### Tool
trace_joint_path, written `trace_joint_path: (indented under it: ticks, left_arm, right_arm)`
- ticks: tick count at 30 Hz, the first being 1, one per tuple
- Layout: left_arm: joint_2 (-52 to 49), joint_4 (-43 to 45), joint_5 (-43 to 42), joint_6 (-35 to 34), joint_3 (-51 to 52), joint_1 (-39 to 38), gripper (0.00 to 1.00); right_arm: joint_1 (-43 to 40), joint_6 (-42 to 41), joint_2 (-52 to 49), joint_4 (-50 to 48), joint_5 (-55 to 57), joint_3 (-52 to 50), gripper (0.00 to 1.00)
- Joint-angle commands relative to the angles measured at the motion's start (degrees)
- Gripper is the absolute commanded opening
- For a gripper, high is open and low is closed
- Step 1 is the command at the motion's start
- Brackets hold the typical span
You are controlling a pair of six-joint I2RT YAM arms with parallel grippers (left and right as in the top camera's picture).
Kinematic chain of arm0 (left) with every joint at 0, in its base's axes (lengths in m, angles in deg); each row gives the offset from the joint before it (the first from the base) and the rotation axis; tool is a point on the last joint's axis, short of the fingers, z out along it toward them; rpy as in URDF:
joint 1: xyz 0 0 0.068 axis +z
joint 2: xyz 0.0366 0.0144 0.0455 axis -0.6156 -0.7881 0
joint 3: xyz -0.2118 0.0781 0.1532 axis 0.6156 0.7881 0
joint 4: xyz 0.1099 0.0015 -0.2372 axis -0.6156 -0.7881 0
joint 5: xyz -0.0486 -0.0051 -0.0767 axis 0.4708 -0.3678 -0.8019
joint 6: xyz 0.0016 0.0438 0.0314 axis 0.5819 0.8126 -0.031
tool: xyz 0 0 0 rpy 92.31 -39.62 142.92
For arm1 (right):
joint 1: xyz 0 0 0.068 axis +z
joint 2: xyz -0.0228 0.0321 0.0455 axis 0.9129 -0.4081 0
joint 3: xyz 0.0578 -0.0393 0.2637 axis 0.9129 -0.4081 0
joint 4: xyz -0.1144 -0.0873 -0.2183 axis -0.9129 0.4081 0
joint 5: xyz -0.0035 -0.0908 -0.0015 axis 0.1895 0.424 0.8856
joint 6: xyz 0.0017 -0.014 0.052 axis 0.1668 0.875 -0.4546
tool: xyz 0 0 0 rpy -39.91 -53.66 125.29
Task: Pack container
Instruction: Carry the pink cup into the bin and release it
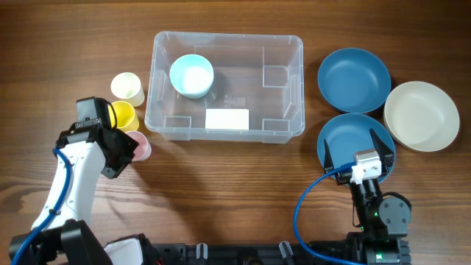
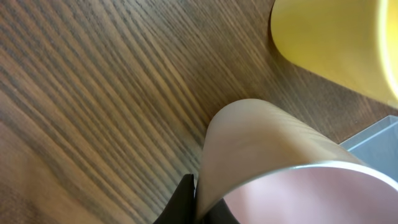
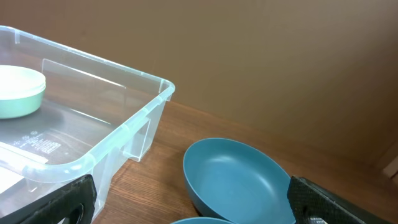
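My left gripper [image 1: 126,149] is pinched together on the wall of the pink cup [image 1: 143,146], at 8 o'clock of the container [image 1: 298,88], which sits mid-table toward 12. My right gripper [image 1: 358,141] hangs spread wide and holds nothing, over a blue bowl [image 1: 338,132] at the container's 4 o'clock

— The left arm [image 1: 81,173]?
— White shell, black joints, a black left gripper [image 1: 135,149], a blue cable [image 1: 51,202] running along it.
— And the right arm [image 1: 368,195]?
— Black all over, black right gripper [image 1: 355,143], a white block [image 1: 366,165] behind it, and a second blue cable [image 1: 296,210] curving off its side.
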Motion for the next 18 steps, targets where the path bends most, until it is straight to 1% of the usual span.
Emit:
trace_joint_path:
  ticks: [1, 6, 12, 14, 16, 18]
  left_arm:
    - [0.76, -1.88, -0.26, 0.04, 0.35, 0.28, 0.04]
    - [7.98, -7.17, -0.04, 0.04, -2.32, 0.28, 0.04]
    - [20.68, -14.82, -0.85, 0.07, -12.44, 0.22, 0.04]
    - [24.68, -15.02, -2.95, 0.07, -15.17, -0.37, 0.04]
    - [27.96, -12.63, -5.95, 0.44, -16.76, -2.27, 0.04]
    - [29.64, -9.03, -9.20, 3.23, -17.00, -4.85, 0.04]
  right_arm:
    - [0.28, 0.46, -0.04, -0.13, -0.96, -0.04, 1.00]
    - [0.28, 0.46, -0.04, -0.13, -0.96, -0.04, 1.00]
    - [0.28, 0.48, -0.04, -0.13, -0.96, -0.04, 1.00]
    - [0.28, 0.48, -0.04, -0.13, -0.96, -0.04, 1.00]
    - [0.28, 0.50, -0.04, -0.13, -0.96, -0.04, 1.00]
    - [0.28, 0.48, -0.04, -0.13, -0.96, -0.04, 0.99]
